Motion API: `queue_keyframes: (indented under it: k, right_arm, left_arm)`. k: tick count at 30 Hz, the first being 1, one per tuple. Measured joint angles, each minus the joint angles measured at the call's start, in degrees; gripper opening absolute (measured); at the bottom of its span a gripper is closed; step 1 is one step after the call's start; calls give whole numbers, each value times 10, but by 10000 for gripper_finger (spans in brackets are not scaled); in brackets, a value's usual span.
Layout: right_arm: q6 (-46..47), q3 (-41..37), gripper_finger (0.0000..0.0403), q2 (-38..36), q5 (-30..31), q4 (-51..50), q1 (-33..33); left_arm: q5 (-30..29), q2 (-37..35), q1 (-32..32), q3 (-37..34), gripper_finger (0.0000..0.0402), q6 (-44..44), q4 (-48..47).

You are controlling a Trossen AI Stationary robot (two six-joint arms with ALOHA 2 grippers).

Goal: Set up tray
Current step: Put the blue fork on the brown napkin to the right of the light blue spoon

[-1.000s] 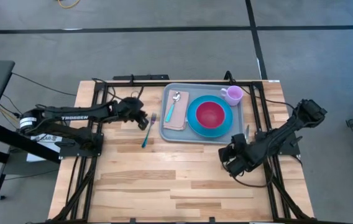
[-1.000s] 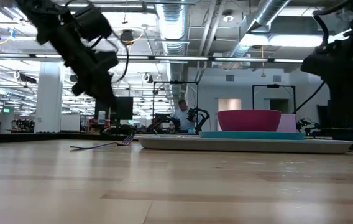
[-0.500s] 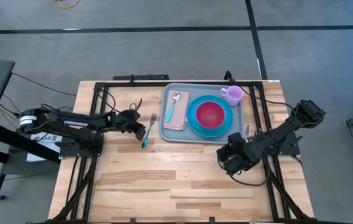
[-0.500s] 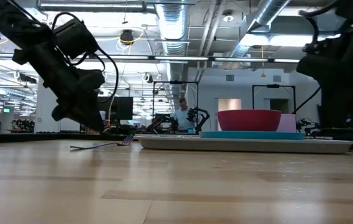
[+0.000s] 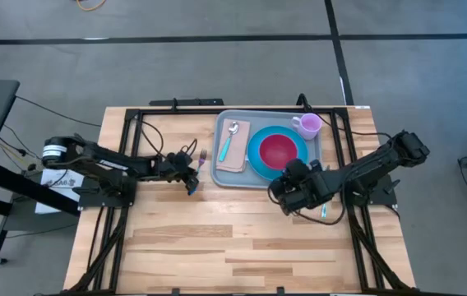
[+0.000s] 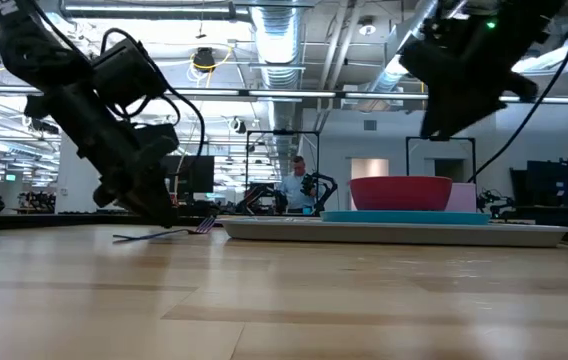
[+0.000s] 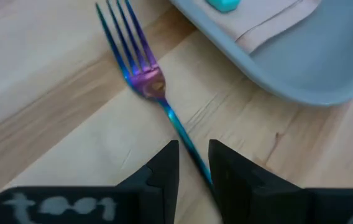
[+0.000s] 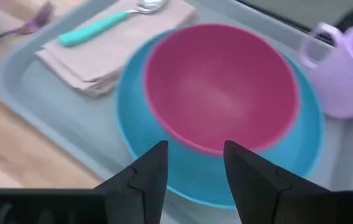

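A fork (image 5: 197, 171) with iridescent blue-purple tines lies flat on the wood, left of the grey-blue tray (image 5: 223, 179). My left gripper (image 5: 191, 174) is low over the fork's handle and open by a narrow gap (image 7: 193, 152). On the tray lie a folded beige napkin (image 5: 233, 161) with a teal-handled spoon (image 5: 229, 141), a blue plate (image 5: 258, 166) holding a pink bowl (image 5: 278, 150), and a lilac mug (image 5: 307, 125). My right gripper (image 5: 285, 191) hovers open at the tray's near edge, above the plate's near rim (image 8: 196, 155). My left gripper comes from above with one finger on each side of the fork's handle (image 7: 179, 127), about midway along it. Whether the fingers touch the handle I cannot tell. The fork lies flat on the table.
Black frame rails run along the table's left, right and far sides. A thin teal item (image 5: 324, 210) peeks out under the right arm, right of the tray. Bare wood fills the near half of the table. A person shows far off in the room (image 6: 292, 185).
My left gripper has moved down and toward the near edge, from beside the fork's tines to its handle. My right gripper has risen and swung toward the table's left and the tray, from the right edge to above the plate's near rim. The fork and tray have stayed put.
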Motion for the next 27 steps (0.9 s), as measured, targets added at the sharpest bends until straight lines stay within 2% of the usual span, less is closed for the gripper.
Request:
queue_keyframes:
  k: [6, 12, 16, 19, 23, 27]
  right_arm:
    - [-91, 1, 147, 0, -4, 75, -10]
    - [-95, 1, 148, 0, -5, 79, -8]
    - [-96, 1, 148, 0, -5, 79, -9]
    - [-97, 1, 146, 0, -5, 79, -9]
    - [-105, 1, 147, 0, -5, 79, -9]
    - [-105, 0, 148, 0, -5, 83, -9]
  left_arm:
    - [-3, 54, 0, 0, 75, 5, 58]
    - [-49, 81, -1, 2, 75, 9, 78]
    - [-83, 83, 0, 2, 74, 45, 74]
    - [-101, 83, 0, 1, 57, 69, 71]
    - [-112, 83, 0, 1, 11, 63, 68]
    - [-120, 84, -2, 0, 7, 25, 86]
